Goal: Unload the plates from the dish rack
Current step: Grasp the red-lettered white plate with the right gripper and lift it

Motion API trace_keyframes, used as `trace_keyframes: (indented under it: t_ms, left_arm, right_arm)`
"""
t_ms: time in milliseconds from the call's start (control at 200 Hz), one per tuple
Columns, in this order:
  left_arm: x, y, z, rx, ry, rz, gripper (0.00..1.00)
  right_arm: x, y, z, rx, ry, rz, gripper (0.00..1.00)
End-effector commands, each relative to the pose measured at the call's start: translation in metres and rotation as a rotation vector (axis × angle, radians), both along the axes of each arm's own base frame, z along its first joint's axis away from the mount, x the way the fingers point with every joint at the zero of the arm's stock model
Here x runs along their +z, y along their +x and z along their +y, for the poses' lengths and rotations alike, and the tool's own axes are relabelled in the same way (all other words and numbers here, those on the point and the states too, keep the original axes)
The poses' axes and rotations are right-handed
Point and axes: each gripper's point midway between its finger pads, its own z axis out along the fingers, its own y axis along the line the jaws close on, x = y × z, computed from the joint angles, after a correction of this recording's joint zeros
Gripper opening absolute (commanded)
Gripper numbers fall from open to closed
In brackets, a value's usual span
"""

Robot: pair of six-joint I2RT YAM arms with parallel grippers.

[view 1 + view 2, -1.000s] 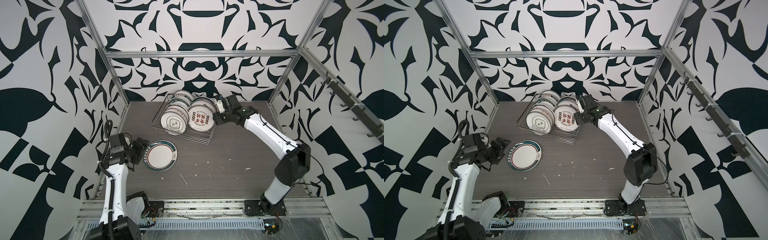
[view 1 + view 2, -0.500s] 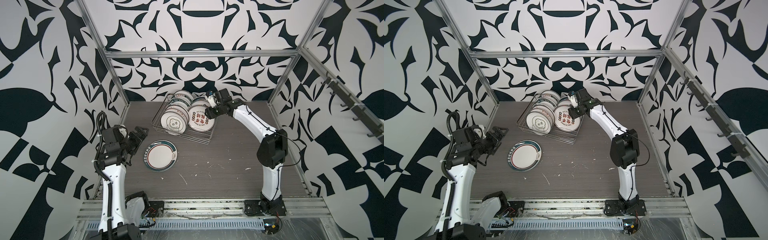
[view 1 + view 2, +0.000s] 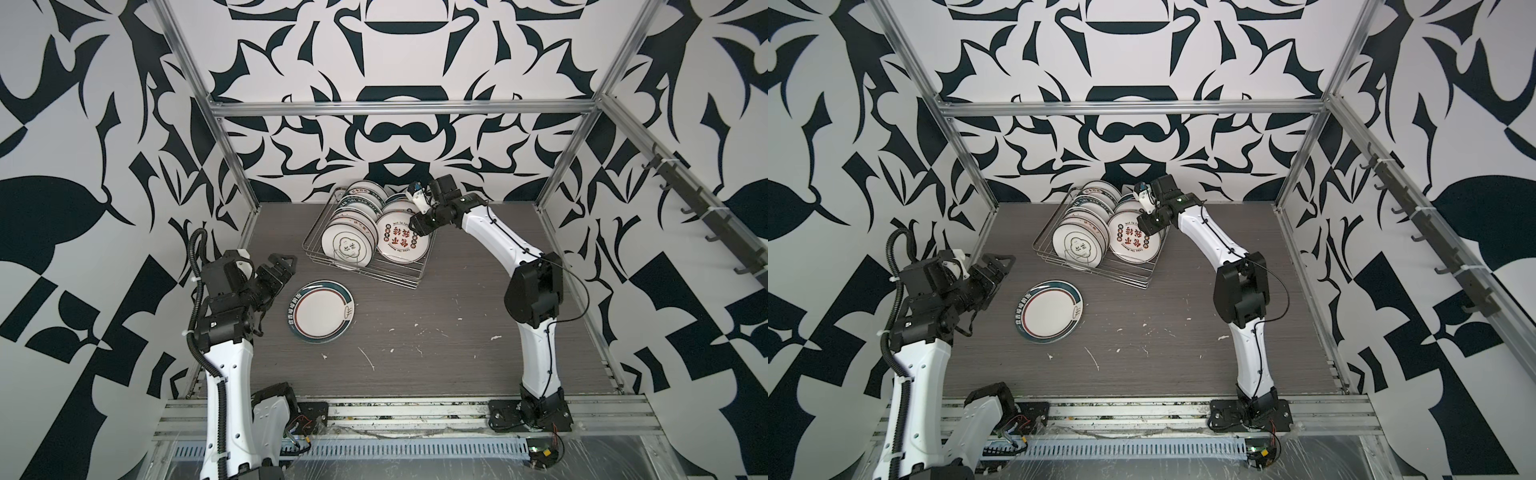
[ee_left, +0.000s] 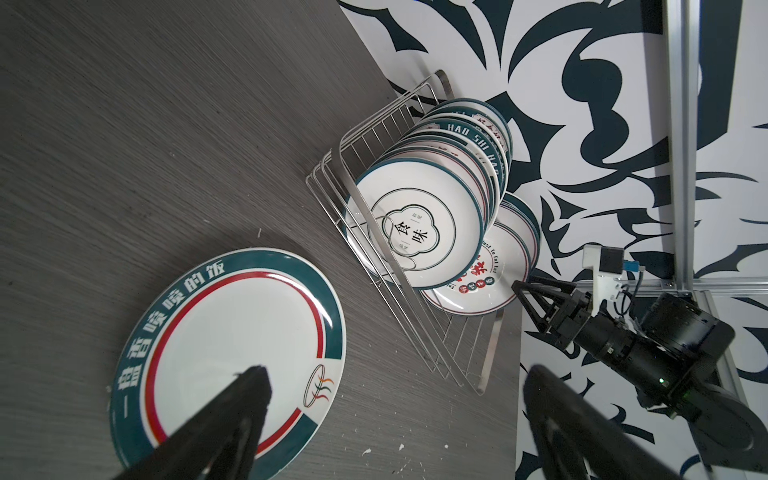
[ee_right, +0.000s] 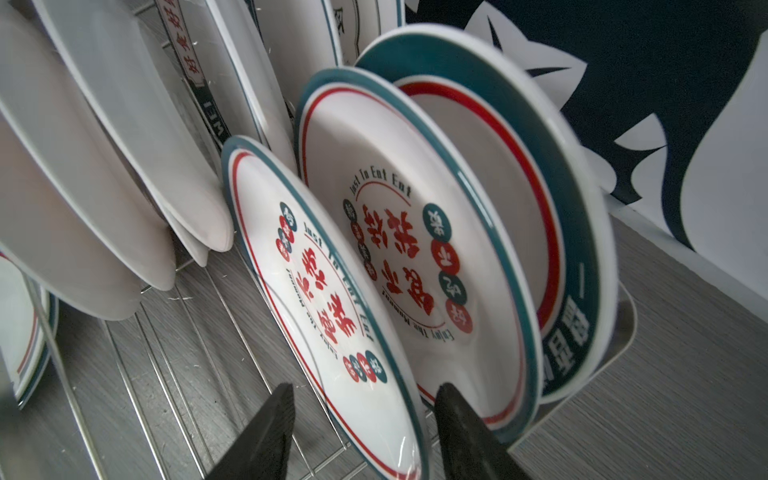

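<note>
Dark wood tabletop (image 3: 436, 299), left gripper (image 4: 395, 372) spread wide, right gripper (image 5: 365, 388) astride racked plate (image 5: 316, 282) rim, clamping unclear

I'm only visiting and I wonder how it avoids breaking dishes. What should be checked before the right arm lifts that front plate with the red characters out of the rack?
1. Right gripper straddles the rim of the front plate: ok.
2. Jaws closed on that rim: not ok, gaps show.
3. Plate behind untouched by the gripper: cannot tell.
4. Left gripper open, empty and away from the dish rack: ok.
5. Bare table beside the unloaded plate for setting down: ok.
</note>
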Motion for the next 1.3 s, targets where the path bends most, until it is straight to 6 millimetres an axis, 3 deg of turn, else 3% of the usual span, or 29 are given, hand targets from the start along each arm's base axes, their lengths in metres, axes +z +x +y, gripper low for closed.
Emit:
trace_keyframes:
  t_ms: [0, 250, 500, 775, 940, 1095, 1300]
  left_arm:
    - [-0.008, -0.002, 0.004, 0.022, 0.015, 0.021, 0.99]
    - [-0.014, -0.002, 0.007, 0.068, -0.014, 0.024, 0.99]
    - [-0.016, -0.001, 0.005, 0.057, -0.032, 0.059, 0.99]
    - [-0.016, 0.003, -0.001, 0.006, -0.042, 0.026, 0.99]
    - [-0.025, 0.006, -0.002, 0.001, -0.051, 0.034, 0.99]
    - [-0.029, 0.008, -0.004, -0.028, -0.04, 0.031, 0.99]
    - [-0.033, 0.007, 0.009, 0.029, 0.035, 0.03, 0.99]
  right_arm:
    - [0.017, 0.003, 0.002, 0.039, -0.001, -0.046, 0.56]
    - [0.007, 0.003, 0.005, 0.086, 0.0, -0.029, 0.51]
    - [-0.014, 0.002, 0.016, 0.138, 0.021, 0.019, 0.31]
    - [-0.022, 0.002, 0.016, 0.139, 0.017, 0.024, 0.1]
    - [-0.011, 0.001, 0.009, 0.123, -0.009, -0.011, 0.0]
    - [0.009, 0.0, -0.004, 0.094, -0.051, -0.064, 0.0]
    - [0.047, -0.011, -0.021, 0.064, -0.091, -0.134, 0.0]
